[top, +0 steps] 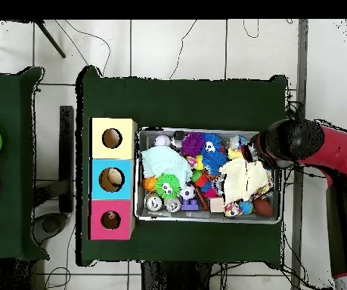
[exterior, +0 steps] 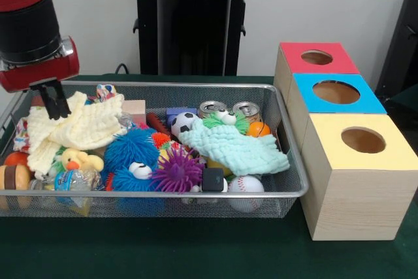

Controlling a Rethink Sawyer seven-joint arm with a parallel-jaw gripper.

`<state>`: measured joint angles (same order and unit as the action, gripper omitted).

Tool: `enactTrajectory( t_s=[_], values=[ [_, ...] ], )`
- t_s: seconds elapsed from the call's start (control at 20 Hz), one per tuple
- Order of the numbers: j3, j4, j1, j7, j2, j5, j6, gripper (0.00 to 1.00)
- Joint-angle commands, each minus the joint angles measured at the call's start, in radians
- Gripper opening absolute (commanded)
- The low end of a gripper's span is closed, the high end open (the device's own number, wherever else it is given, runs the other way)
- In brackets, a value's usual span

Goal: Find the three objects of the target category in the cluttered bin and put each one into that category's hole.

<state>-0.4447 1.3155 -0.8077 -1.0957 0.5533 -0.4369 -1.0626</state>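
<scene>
At the left end of the wire bin (exterior: 287,191) in the front view, the gripper (exterior: 56,104) is above the pale yellow cloth (exterior: 85,129), its dark fingers narrow and close together with the tips in the air over the folds. It isn't pinching the fabric or touching it. From overhead the arm's wrist covers that spot.

Just in front of the cloth there's a yellow duck toy (exterior: 80,159) and a fuzzy blue ball (exterior: 134,148), with a purple spiky ball (exterior: 177,170) beside it. Further along, a mint green cloth (exterior: 238,148) is draped over the middle stuff, a soccer ball (exterior: 183,122) peeks out behind it, and two cans (exterior: 230,110) stand at the back wall. A baseball (exterior: 246,185) sits against the front wall, and a small orange ball (exterior: 258,129) is near the cans.

Next to the bin is the row of three wooden boxes, each with a round hole on top: yellow-topped box (exterior: 362,142), blue-topped box (exterior: 336,93), red-topped box (exterior: 317,58). Overhead, something seems to be inside the blue and red holes, but I can't make out what.
</scene>
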Motion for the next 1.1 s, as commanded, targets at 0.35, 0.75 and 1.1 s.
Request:
enactTrajectory(
  t_s=[0.35,0.75,1.1],
  values=[
    [-0.091,0.110,0.003,0.160,-0.010,-0.028,0.064,0.00],
    [-0.109,0.110,-0.009,0.164,-0.019,-0.030,0.070,0.00],
    [-0.117,0.110,-0.014,0.171,-0.025,-0.028,0.073,1.00]
  ],
)
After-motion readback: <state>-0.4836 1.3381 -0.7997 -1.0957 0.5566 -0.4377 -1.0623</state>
